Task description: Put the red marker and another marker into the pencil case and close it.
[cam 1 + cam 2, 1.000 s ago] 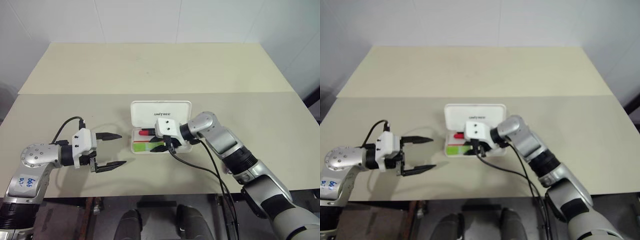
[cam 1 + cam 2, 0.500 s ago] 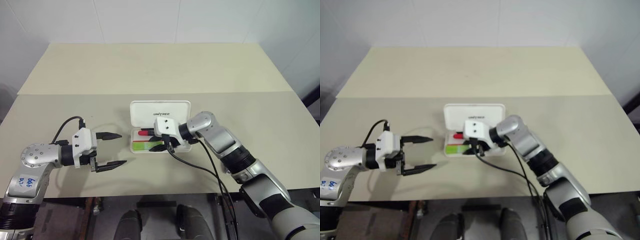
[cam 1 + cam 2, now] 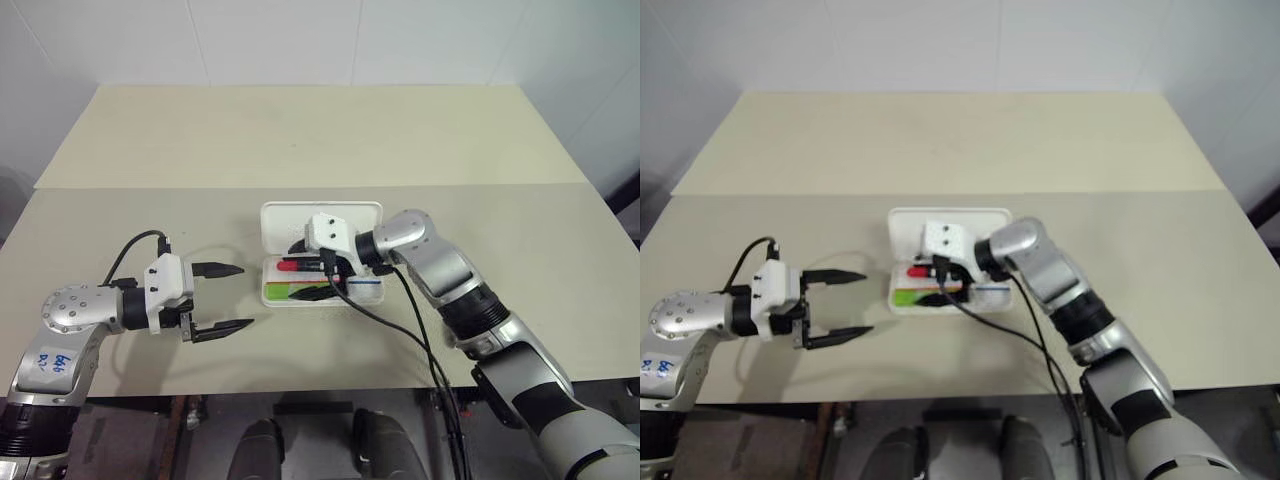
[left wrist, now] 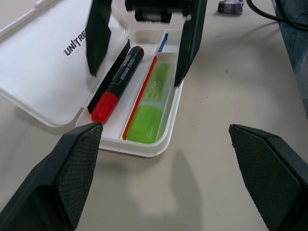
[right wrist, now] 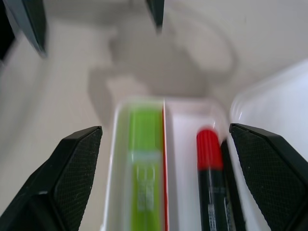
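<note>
Both markers sit in the pencil case (image 3: pixel 372 290) already — red marker (image 4: pixel 118 77) beside the lime-green marker (image 4: pixel 154 103). Right gripper (image 3: pixel 318 280) hovers just above, jaws wide, empty; the raised lid lies just behind it — nearest arm for closing. Left gripper (image 3: pixel 222 300) wide open, empty, off to the side.

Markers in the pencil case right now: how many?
2. The red marker lies in the pencil case on the lid side; the green marker lies beside it, across the red divider line.

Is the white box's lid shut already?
No, the pencil case lies open, its lid folded back, with the red marker and the green marker lying inside.
</note>
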{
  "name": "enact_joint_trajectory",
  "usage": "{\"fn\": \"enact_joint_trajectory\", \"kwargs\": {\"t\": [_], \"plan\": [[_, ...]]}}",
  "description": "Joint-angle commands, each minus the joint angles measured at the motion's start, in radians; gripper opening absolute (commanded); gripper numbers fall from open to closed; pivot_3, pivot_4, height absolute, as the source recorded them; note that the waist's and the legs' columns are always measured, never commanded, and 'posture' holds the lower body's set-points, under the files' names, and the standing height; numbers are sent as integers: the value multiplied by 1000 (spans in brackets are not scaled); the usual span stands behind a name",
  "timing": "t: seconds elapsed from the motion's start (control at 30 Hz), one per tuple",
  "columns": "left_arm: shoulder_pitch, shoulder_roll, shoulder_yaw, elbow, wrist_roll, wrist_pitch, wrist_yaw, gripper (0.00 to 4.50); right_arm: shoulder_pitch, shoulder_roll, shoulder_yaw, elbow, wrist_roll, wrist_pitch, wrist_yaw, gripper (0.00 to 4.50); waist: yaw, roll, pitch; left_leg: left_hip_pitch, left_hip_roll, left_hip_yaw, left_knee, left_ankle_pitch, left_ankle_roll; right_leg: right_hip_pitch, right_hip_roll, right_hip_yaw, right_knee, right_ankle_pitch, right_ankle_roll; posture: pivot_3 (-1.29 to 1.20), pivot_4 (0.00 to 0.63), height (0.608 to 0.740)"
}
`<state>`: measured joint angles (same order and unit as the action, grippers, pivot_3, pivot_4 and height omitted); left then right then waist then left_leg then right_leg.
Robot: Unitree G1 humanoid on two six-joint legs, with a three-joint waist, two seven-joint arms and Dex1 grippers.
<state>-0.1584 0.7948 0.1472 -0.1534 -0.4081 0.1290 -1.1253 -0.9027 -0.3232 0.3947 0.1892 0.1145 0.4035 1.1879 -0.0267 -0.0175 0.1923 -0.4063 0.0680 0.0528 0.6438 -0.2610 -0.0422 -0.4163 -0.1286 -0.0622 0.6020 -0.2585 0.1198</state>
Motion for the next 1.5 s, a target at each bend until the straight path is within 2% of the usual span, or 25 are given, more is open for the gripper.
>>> {"fn": "enact_joint_trajectory", "kwargs": {"t": [0.03, 0.17, 0.33, 0.53, 0.6, 0.67, 0.8, 0.97, 1.27, 1.5], "plan": [[-25, -13, -1, -28, -23, -9, 1, 4500, -4, -31, -85, -88, 79, 26, 24, 4473, 2, 0, 0, 0, 0, 0, 0, 0, 0, 0, 0, 0, 0, 0, 0, 0, 150, 740], [-52, -51, -28, -60, -26, -17, 11, 4500, 82, -158, -171, -174, 144, 23, 79, 4473, 9, 0, 0, 0, 0, 0, 0, -1, 1, 0, 0, 0, -1, 0, 0, 0, 150, 740], [-46, -93, -69, -116, -23, 1, 28, 4500, 313, -348, -355, -381, 272, 108, 81, 4473, 32, 0, 0, 0, 0, 3, 1, -4, 1, 1, 0, -1, -4, 0, 0, 0, 150, 740], [-33, -138, -113, -100, -19, -8, 25, 4500, 634, -457, -642, -567, 309, 178, -87, 4473, 30, 0, 0, 1, 1, 7, 2, -6, 2, 1, -1, -1, -9, 0, 1, 0, 150, 740], [-37, -150, -125, -89, -22, -9, 22, 4500, 727, -458, -717, -632, 336, 215, -134, 4473, 36, 0, 0, 1, 1, 7, 2, -6, 2, 1, -1, -1, -9, 0, 1, 0, 150, 740], [-39, -154, -127, -86, -21, -9, 22, 4500, 758, -462, -735, -660, 358, 229, -156, 4473, 33, 0, 0, 2, 1, 7, 4, -6, 3, 1, -1, 0, -9, 0, 1, 0, 150, 740], [-79, -183, -171, -40, -12, -22, -8, 4500, 960, -452, -823, -816, 345, 353, -286, 4473, 45, 0, 0, 3, 1, 7, 4, -6, 3, 3, -1, 0, -10, 1, 0, 0, 150, 740], [-126, -216, -205, 20, -1, -42, -29, 4500, 1079, -339, -899, -977, 366, 553, -519, 4473, 55, -1, -1, 2, 1, 8, 6, -6, 4, 3, -1, 1, -11, -1, -3, 0, 150, 740], [-165, -226, -219, 59, 0, -50, -51, 4500, 1179, -171, -881, -1053, 339, 657, -760, 4473, 52, -1, -1, 2, 1, 8, 5, -6, 5, 3, -1, 1, -11, -1, -5, 0, 150, 740], [-190, -221, -216, 81, 0, -51, -62, 4500, 1218, -106, -822, -1030, 319, 652, -844, 4473, 51, -1, -1, 2, 1, 8, 5, -7, 6, 3, -1, 1, -11, -3, -8, 0, 150, 740]]}}
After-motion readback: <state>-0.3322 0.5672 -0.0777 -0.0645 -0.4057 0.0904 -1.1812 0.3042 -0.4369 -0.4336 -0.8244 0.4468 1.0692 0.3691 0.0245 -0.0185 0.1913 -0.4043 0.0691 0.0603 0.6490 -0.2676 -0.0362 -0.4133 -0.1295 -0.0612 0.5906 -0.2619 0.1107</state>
